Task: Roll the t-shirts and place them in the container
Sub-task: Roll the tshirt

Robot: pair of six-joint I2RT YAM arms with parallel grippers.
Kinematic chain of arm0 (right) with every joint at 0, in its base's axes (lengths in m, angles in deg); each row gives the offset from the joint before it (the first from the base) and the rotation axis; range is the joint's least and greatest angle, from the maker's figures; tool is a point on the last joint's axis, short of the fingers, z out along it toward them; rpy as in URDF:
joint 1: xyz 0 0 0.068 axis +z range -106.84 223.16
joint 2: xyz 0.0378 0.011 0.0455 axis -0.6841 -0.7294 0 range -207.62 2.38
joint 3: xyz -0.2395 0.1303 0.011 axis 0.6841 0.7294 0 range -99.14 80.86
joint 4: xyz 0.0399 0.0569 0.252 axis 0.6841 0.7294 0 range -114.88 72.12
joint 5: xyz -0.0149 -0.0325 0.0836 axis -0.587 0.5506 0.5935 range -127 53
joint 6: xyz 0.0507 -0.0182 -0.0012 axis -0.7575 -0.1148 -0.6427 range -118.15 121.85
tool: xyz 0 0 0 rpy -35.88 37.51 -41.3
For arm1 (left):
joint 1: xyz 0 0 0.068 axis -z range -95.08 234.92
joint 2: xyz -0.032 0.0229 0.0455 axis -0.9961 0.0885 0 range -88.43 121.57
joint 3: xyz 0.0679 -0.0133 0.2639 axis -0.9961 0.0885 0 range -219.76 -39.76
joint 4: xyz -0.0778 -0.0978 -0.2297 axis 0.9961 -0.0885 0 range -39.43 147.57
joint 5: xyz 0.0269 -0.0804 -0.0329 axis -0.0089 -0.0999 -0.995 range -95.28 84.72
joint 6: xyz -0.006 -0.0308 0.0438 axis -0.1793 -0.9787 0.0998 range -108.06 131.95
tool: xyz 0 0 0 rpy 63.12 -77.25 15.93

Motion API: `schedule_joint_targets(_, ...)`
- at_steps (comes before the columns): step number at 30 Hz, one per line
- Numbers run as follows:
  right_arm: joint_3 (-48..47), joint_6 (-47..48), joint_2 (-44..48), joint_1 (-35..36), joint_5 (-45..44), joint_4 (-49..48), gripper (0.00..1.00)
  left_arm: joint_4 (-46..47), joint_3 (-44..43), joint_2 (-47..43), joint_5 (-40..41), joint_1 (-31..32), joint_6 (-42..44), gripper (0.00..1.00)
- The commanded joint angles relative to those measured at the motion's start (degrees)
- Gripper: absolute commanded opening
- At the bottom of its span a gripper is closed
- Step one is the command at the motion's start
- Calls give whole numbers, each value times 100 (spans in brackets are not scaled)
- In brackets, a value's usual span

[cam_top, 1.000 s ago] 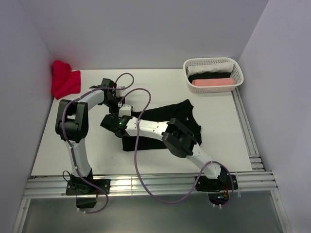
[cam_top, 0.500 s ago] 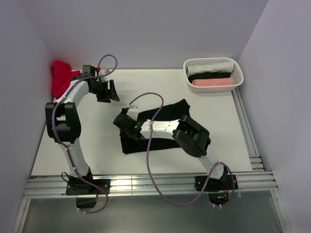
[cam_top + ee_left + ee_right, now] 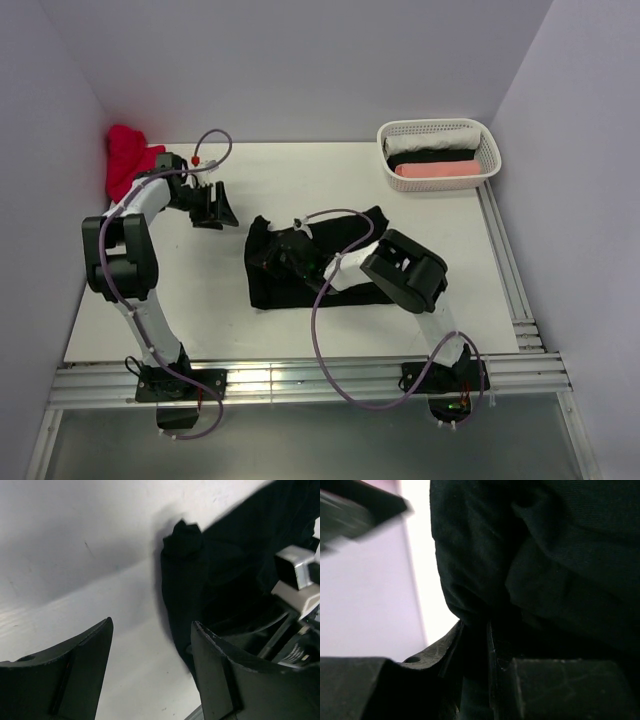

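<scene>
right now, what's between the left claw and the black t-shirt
Only bare white table. Nothing lies between the open left claw and the black t-shirt. The top view shows the gap, and the left wrist view shows it too.

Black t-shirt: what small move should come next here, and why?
Probably the right pincer should draw the edge it pinches rightward over the black t-shirt, starting the roll. Its jaws are closed on the cloth's left edge, while the left pincer hangs open, clear of the cloth.

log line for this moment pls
left pincer: open, empty | right pincer: shut on black t-shirt | red cloth: far-left corner
</scene>
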Motion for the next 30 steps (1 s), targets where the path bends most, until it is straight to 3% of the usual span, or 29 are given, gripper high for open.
schedule_joint_targets(1,234,-877,-130,-102,348,-1860,10,301,220,105,-353,106,202,68)
schedule_joint_targets(10,884,-1485,-298,-103,59,-2679,9,917,361,492,-186,642,-317,66)
schedule_joint_targets(21,1473,-1740,221,-41,-548,-2002,8,1110,238,659,455,1197,-651,62)
schedule_joint_targets(24,1500,-1697,327,-50,-653,-1643,12,1145,203,738,718,1258,-774,60)
schedule_joint_targets(30,1237,-1197,704,3,-961,-440,33,1128,98,844,1369,1434,-932,56)
